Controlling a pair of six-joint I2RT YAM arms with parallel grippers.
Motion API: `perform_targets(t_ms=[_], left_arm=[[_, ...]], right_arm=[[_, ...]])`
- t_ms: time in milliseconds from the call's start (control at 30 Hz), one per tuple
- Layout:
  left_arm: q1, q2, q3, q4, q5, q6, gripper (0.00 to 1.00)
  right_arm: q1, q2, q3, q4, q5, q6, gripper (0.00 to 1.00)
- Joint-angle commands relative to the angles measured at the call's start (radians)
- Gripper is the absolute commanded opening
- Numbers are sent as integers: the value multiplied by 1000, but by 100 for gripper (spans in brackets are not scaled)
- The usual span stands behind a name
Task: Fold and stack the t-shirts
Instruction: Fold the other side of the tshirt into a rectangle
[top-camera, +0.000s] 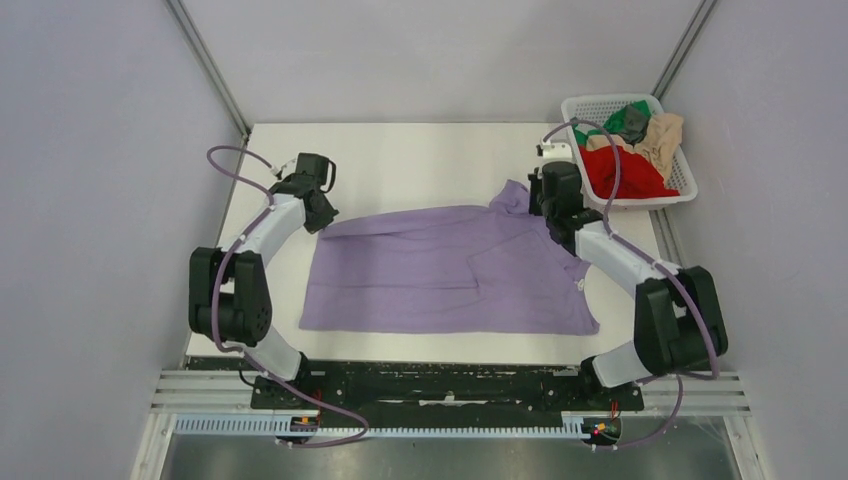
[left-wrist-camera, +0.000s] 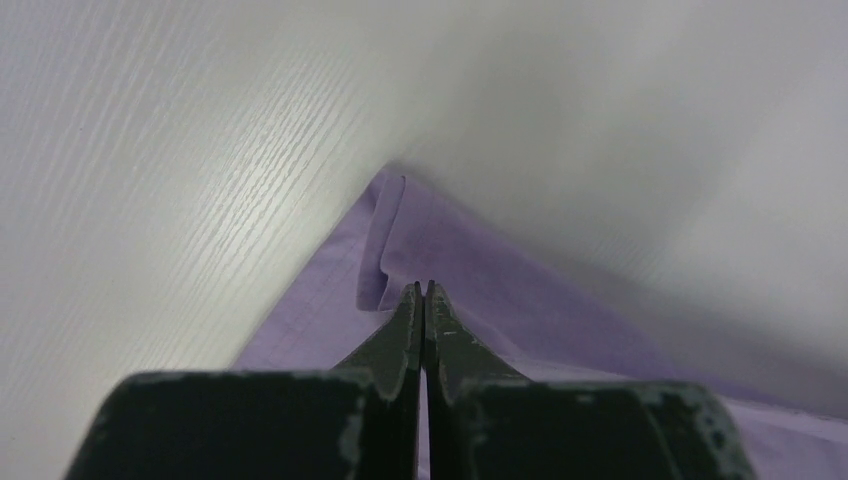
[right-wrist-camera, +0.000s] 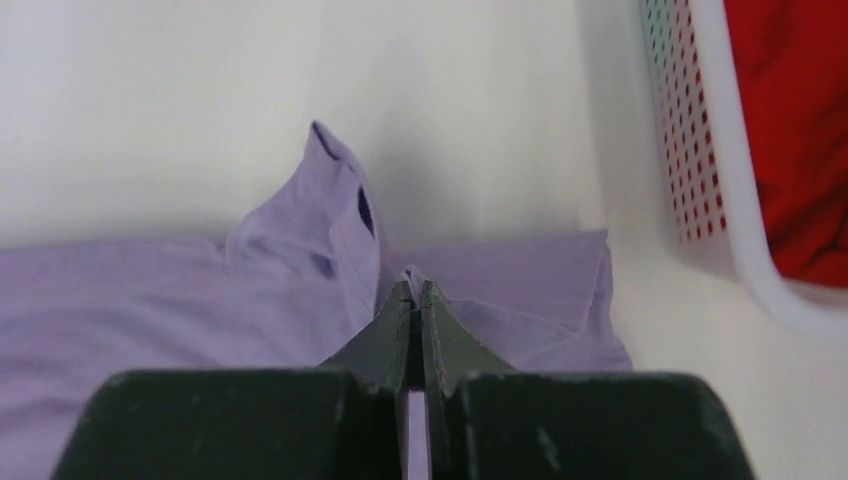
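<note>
A purple t-shirt (top-camera: 440, 270) lies spread flat in the middle of the white table. My left gripper (top-camera: 322, 222) is at the shirt's far left corner, shut on the fabric; the left wrist view shows its jaws (left-wrist-camera: 424, 292) closed on the purple cloth (left-wrist-camera: 470, 270), with the corner poking out ahead. My right gripper (top-camera: 553, 222) is at the far right edge, beside a raised sleeve (top-camera: 512, 195). In the right wrist view its jaws (right-wrist-camera: 414, 288) pinch a small fold of the shirt (right-wrist-camera: 500, 280).
A white plastic basket (top-camera: 590, 100) stands at the far right corner, holding red, green, beige and dark clothes; its wall (right-wrist-camera: 715, 180) shows close to the right of my right gripper. Grey walls enclose the table on three sides.
</note>
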Motion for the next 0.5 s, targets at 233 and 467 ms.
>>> perform_targets(t_ms=[233,467], left_arm=[[-1,-224,-206,59,-65,-9,2],[-1,-283,-261,70,-83,-26,2]], right_arm=[[102,-387,-240,-202,125,32,0],[133,-535,-266,-391,186,50,0]])
